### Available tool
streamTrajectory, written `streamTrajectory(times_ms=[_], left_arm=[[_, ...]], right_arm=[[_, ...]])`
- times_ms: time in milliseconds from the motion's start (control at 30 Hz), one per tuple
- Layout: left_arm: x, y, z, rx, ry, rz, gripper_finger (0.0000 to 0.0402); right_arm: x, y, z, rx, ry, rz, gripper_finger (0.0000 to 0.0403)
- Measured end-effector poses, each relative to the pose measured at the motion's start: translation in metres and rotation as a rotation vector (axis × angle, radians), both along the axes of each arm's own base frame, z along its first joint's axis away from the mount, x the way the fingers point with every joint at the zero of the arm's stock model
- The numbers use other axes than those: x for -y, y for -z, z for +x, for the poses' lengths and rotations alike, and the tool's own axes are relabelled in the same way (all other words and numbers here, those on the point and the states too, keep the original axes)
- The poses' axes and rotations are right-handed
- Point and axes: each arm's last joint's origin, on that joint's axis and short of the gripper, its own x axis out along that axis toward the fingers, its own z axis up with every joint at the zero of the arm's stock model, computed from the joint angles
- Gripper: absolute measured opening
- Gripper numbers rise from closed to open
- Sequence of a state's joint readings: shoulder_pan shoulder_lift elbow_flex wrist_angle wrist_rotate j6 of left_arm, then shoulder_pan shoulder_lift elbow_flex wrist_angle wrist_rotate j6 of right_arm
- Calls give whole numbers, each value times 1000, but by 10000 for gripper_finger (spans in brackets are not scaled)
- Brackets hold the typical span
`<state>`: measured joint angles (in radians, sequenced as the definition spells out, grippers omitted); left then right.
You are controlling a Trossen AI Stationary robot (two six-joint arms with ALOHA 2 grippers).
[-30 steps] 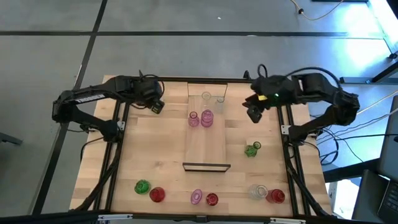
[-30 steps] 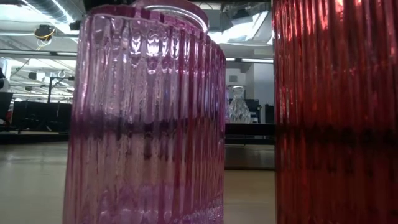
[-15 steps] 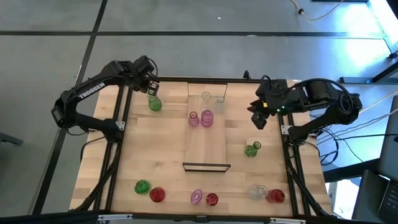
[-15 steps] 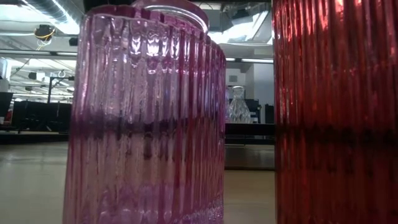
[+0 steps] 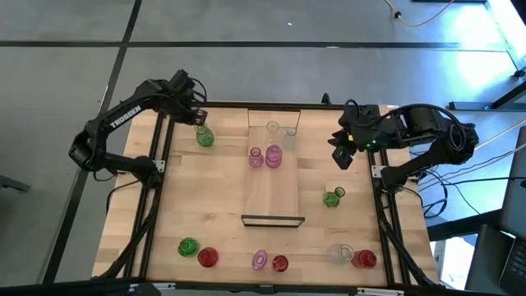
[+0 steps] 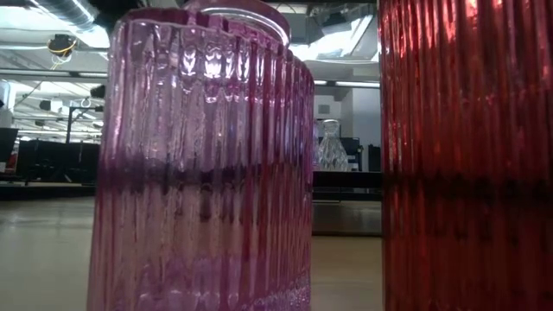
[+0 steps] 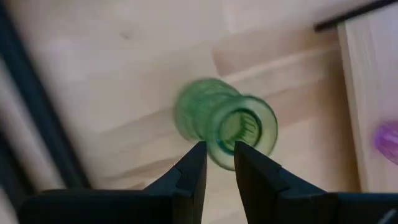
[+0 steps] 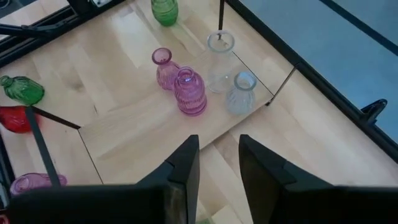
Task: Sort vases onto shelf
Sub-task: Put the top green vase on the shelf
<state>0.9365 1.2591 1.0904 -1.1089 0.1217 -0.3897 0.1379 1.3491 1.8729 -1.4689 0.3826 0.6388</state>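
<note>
Upper left of the desk (image 5: 214, 197): left gripper (image 5: 200, 120), fingers narrowly parted above the rim of a green vase (image 5: 205, 136); upper right: right gripper (image 5: 340, 154) hovering, fingers slightly apart, empty, beside the shelf (image 5: 273, 193) carrying four vases.

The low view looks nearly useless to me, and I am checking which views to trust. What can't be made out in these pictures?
- Low view: a pink vase and a red vase right at the lens block the table, the shelf and both arms.
- Left wrist view: the green vase is blurred; whether the left gripper touches its rim is unclear.
- High view: the right gripper's finger gap is too small to read.
</note>
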Motion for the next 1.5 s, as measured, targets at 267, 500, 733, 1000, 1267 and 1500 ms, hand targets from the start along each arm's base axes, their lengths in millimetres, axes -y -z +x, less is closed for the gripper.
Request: streamTrajectory(times_ms=[267,500,733,1000,1267,1500], left_arm=[[5,44,-4,6,-37,-91,76],[5,57,-1,96,-15,-94,75],[11,54,-1,170,44,-124,48],[36,18,-2,210,115,-51,48],[91,-81,25,399,281,70,48],[145,-124,89,401,487,104,48]], right_arm=[[-1,0,0,-3,-17,34,97],[-1,1,0,-4,-19,38,97],[-1,0,0,-3,-17,36,97],[-1,0,0,-3,-14,32,97],[1,0,0,4,20,-15,97],[2,0,0,5,31,-41,97]])
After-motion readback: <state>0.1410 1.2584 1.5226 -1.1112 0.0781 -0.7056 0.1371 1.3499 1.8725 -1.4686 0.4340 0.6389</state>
